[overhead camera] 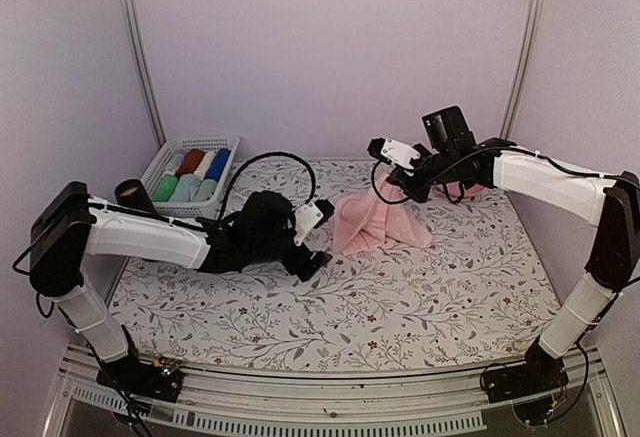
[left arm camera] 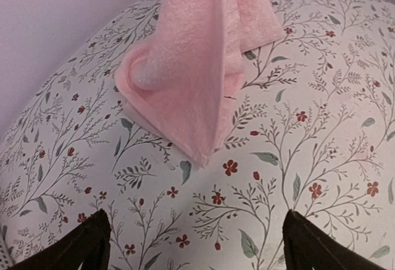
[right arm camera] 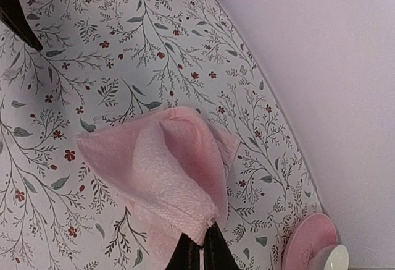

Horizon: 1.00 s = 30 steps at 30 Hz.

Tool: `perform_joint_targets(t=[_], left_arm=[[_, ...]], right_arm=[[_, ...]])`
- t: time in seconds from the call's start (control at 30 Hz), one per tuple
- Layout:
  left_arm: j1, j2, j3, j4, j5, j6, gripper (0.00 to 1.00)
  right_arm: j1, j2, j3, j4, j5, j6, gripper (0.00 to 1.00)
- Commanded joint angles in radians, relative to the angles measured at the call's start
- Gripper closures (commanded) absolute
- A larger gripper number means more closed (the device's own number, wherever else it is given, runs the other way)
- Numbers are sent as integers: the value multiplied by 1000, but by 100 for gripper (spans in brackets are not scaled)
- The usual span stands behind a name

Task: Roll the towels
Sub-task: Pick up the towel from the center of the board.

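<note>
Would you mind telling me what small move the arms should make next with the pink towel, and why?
Probably the left hand should ease forward and pinch the near corner of the pink towel. The right hand is shut on one edge, holding it bunched and lifted; the left is open just short of that corner.

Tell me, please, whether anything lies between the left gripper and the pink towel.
Nothing visible does: only bare floral tablecloth lies between the open left gripper and the pink towel. The right gripper pinches its upper edge.
</note>
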Motion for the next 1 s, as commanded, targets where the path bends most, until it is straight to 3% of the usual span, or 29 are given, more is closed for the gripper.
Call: perform_joint_targets(t=[0.0, 0.2, 0.37, 0.63, 0.97], left_arm=[[-107, 133, 85, 54, 15, 126, 3], [-184, 368, 243, 6, -196, 118, 3], [-173, 428, 276, 68, -275, 81, 4], [-109, 406, 223, 216, -228, 98, 11], [-74, 504, 300, 274, -140, 179, 14]], right_arm=[[-72, -4, -79, -37, -43, 26, 98], [-119, 28, -107, -14, -56, 27, 98], [-119, 35, -107, -13, -70, 32, 97], [-119, 46, -115, -4, -68, 31, 97], [-119, 58, -117, 4, -58, 34, 98]])
